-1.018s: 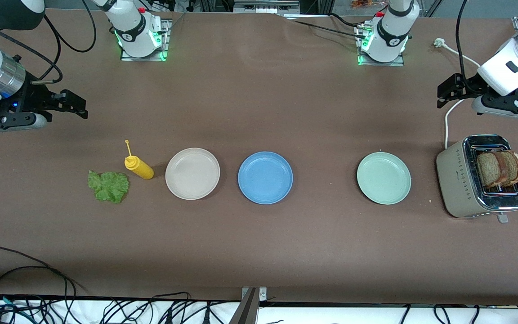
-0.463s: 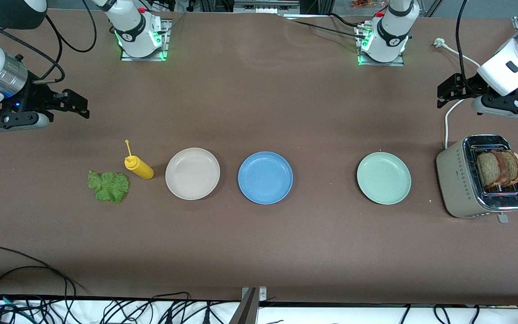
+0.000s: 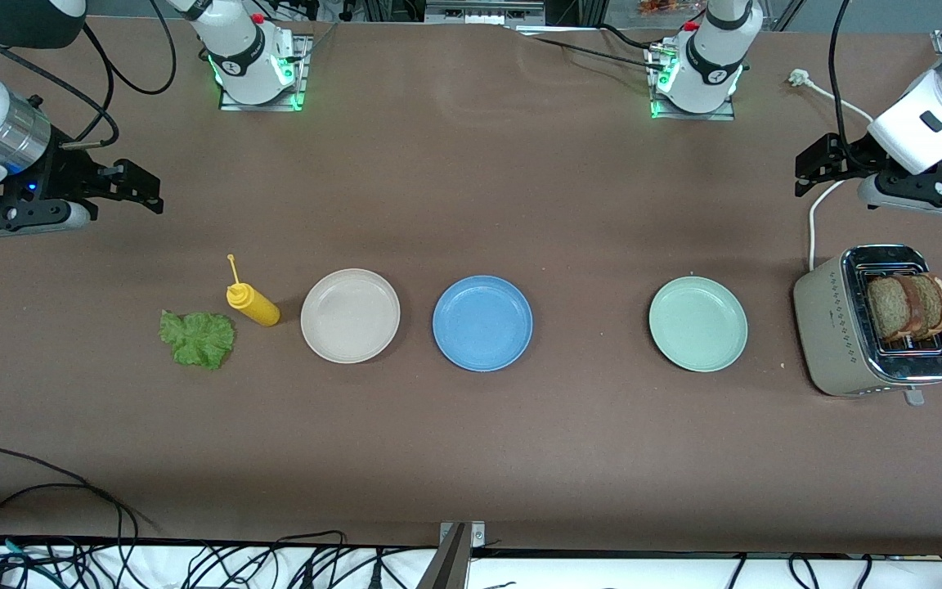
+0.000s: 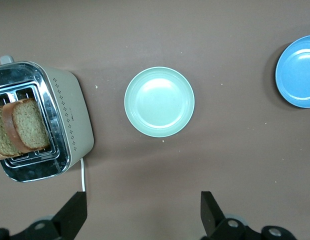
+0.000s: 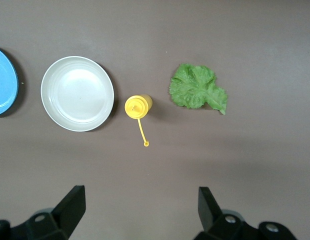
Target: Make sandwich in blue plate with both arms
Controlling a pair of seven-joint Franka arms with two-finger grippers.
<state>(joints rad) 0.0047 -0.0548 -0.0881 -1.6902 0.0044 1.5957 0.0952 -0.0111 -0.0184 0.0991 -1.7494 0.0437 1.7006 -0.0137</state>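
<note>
Nothing of the sandwich is assembled yet: the blue plate (image 3: 482, 322) sits bare in the middle of the row, between the beige-white plate (image 3: 350, 315) and the mint-green plate (image 3: 697, 323). The two bread slices (image 3: 906, 307) stand upright in the slots of the toaster (image 3: 835, 331) at the left arm's end of the table, and the lettuce leaf (image 3: 197, 338) lies flat on the table at the right arm's end, just beside the yellow squeeze bottle (image 3: 251, 303). The left gripper (image 4: 141, 211) hangs over bare table near the toaster, its fingers spread wide and holding nothing; the right gripper (image 5: 140, 206) hangs over bare table near the bottle, fingers likewise wide and empty. The risks from here seem to lie mostly in the pick-ups. The slices stand pressed together, so a pinch on one may drag the other up or jam it against the slot wire, and a sideways pull could shift the toaster. The leaf is thin and limp, so fingers closing too high would miss it, and a reach from the bottle's side could tip the bottle. With three alike plates in a row, a drop onto a neighbour is also possible.
</note>
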